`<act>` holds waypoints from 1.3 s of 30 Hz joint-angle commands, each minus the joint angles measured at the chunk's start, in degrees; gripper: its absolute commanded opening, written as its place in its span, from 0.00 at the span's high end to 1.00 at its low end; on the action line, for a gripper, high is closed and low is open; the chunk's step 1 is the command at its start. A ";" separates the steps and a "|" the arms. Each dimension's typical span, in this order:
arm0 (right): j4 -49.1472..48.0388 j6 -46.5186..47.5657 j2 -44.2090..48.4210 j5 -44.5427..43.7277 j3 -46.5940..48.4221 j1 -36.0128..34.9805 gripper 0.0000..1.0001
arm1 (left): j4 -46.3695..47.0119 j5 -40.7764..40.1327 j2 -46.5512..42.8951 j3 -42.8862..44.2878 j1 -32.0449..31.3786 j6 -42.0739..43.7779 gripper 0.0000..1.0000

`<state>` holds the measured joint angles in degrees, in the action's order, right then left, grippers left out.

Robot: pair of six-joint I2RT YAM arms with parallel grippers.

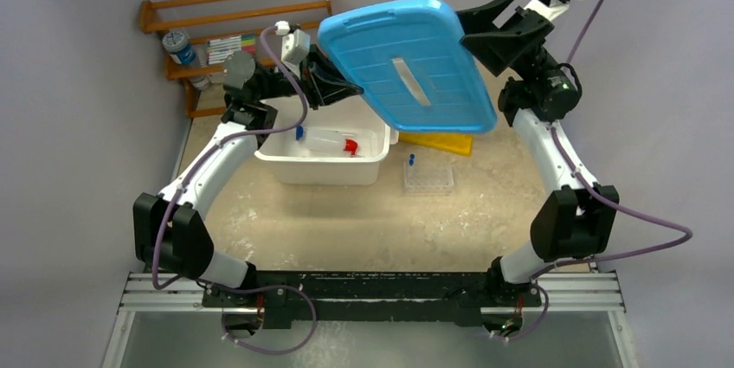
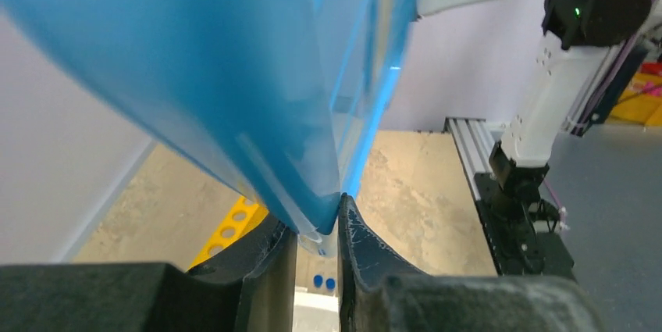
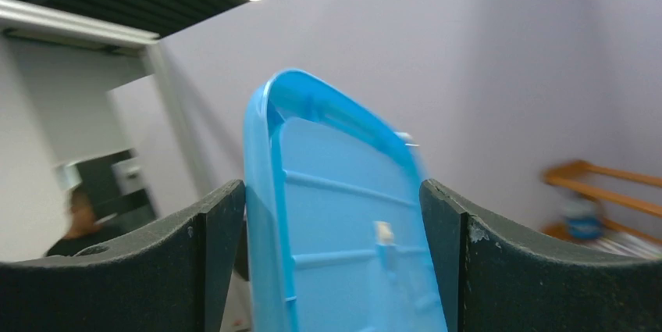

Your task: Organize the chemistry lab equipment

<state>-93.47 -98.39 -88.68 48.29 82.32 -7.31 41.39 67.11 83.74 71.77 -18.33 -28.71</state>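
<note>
A large blue lid (image 1: 407,61) hangs tilted in the air above the far half of the table (image 1: 346,229), carried between the two arms. The left gripper (image 1: 339,84) has its jaws clamped on the lid's left rim; in the left wrist view the rim sits pinched between the two black fingers (image 2: 273,269). The right gripper (image 1: 485,26) meets the lid at its far right corner. Its jaws stand wide apart and the lid's rounded end fills the gap between them, the rim against one finger (image 3: 211,246), but I cannot tell whether they press on it.

Under the lid's left side, a white bin (image 1: 316,169) stands open on the table. The translucent squeeze bottle with red cap (image 1: 333,143) lies on its side inside it, and a small blue-tipped item (image 1: 299,132) lies near the bin's left wall. Just right of the bin sits a clear tray (image 1: 428,180), with the thin blue-ended tube (image 1: 412,160) upright at its far left corner. A yellow object (image 1: 441,141) lies on the table beyond the tray, partly hidden by the lid.

At the far left, a wooden rack (image 1: 234,0) holds coloured markers (image 1: 229,43) and a blue-labelled container (image 1: 179,46)
</note>
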 commanded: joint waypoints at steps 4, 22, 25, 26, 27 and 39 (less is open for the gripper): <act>-22.59 4.87 -4.12 0.68 -9.47 13.81 0.16 | -9.03 3.02 -5.09 5.54 -1.64 15.46 1.00; -23.83 3.57 -15.56 5.33 -7.89 11.85 0.24 | 44.54 -11.05 6.62 3.14 4.35 -35.49 1.00; -23.79 3.62 -17.05 6.53 -6.05 8.65 0.24 | 48.00 -11.66 8.58 3.97 4.40 -38.54 1.00; -23.73 3.97 -17.31 6.22 -6.03 8.06 0.24 | 49.05 -12.32 9.01 4.07 4.59 -39.61 1.00; -23.78 4.07 -17.51 5.69 -6.40 7.95 0.25 | 50.26 -13.34 9.24 4.12 5.04 -40.83 1.00; -14.52 15.04 -12.15 -2.41 -16.05 11.61 0.19 | 46.35 -44.12 1.98 -4.98 12.32 -45.40 1.00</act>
<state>-91.18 -89.49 -106.67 48.77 67.77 4.38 85.84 39.86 93.17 70.96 -5.96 -73.52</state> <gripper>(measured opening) 0.804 0.181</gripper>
